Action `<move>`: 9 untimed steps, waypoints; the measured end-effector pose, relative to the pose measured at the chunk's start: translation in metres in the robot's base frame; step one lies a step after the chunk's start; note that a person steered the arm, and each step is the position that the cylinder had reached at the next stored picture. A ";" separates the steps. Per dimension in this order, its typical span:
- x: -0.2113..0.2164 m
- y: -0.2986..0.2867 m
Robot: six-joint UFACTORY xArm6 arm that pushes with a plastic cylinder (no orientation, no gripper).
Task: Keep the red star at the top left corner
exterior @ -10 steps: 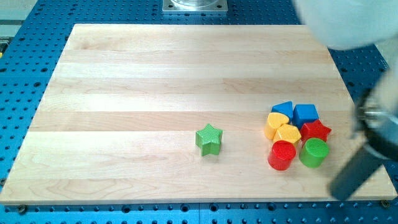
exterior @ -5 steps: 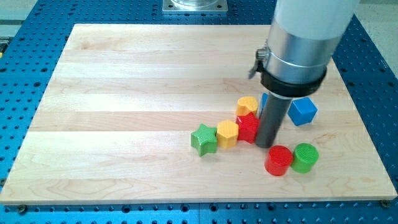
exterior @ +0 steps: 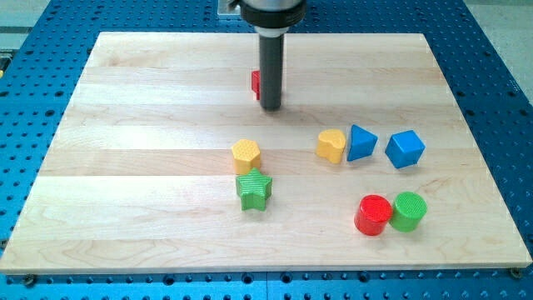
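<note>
The red star lies in the upper middle of the wooden board, mostly hidden behind my dark rod; only its left edge shows. My tip rests on the board just right of and slightly below the star, touching or nearly touching it. The star is well right of the board's top left corner.
A yellow hexagon sits above a green star at the centre. A yellow heart, blue triangle and blue cube line up at the right. A red cylinder and green cylinder stand at the lower right.
My rod has swept from the lower right cluster up and left, carrying the red star to the upper middle. The yellow hexagon and green star shifted left; the cluster has scattered.
</note>
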State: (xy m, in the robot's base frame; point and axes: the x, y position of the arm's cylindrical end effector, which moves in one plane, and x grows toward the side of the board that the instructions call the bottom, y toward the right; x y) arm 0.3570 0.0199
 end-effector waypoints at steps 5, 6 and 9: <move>-0.090 -0.055; -0.097 -0.143; -0.044 -0.246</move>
